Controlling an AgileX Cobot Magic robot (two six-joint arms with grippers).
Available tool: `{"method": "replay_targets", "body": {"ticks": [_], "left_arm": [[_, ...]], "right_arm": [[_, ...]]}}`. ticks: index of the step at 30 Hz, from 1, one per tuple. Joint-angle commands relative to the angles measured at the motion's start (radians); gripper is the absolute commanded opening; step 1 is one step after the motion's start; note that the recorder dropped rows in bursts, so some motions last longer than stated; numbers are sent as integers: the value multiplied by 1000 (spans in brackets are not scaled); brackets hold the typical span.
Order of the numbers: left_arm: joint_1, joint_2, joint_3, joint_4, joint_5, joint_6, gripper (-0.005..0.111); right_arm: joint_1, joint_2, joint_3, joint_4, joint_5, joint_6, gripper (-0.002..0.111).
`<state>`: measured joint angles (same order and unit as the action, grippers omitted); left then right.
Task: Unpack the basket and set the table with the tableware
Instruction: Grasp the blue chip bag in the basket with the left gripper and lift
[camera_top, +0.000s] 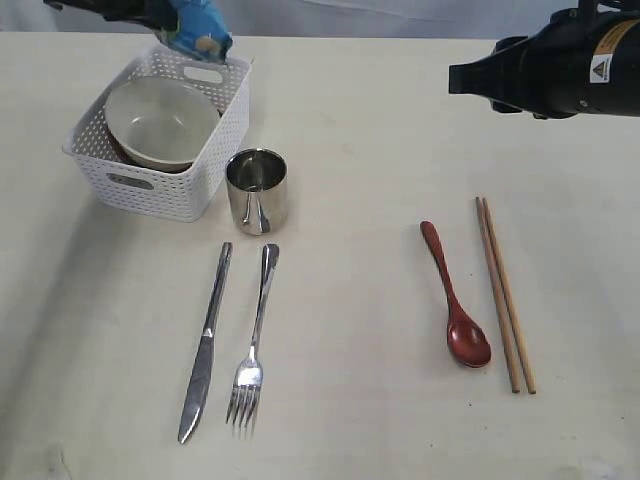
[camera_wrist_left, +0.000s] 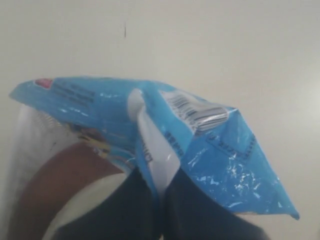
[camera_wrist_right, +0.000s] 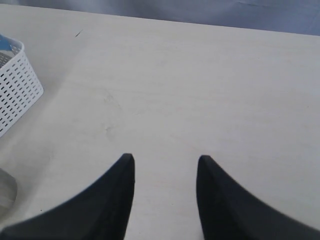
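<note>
**Left end effector (camera_wrist_left: 161, 197) clamped on blue chip bag (camera_wrist_left: 215, 150) above the basket (camera_top: 150, 190); right end effector (camera_wrist_right: 165, 160) spread apart over bare tabletop (camera_top: 360, 120).**
The bag shows a barcode (camera_wrist_left: 197, 112); its small print is unreadable, as is the yellow label (camera_top: 602, 67) on the right arm (camera_top: 545, 70). Bowl (camera_top: 160, 120) on plate (camera_wrist_left: 50, 190) sits in the basket, cup (camera_top: 257, 190) just beside it. Knife (camera_top: 205, 345), fork (camera_top: 255, 330), spoon (camera_top: 450, 290) and chopsticks (camera_top: 503, 295) lie lengthwise near-to-far, knife tip, fork tines and spoon bowl toward the near edge.
</note>
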<state>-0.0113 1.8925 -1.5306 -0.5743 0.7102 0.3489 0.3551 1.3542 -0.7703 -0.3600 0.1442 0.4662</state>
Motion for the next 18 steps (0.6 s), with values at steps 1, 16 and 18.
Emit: {"method": "replay_targets", "body": {"ticks": [1, 16, 18], "left_arm": [[-7, -65, 2, -13, 39, 12, 1], [-370, -73, 15, -62, 33, 170, 1], [-419, -57, 35, -44, 31, 180, 1]], "right_arm": [[-4, -7, 3, -10, -4, -19, 40], [-4, -7, 3, -26, 25, -46, 40], [-4, -7, 3, -30, 30, -46, 40]]}}
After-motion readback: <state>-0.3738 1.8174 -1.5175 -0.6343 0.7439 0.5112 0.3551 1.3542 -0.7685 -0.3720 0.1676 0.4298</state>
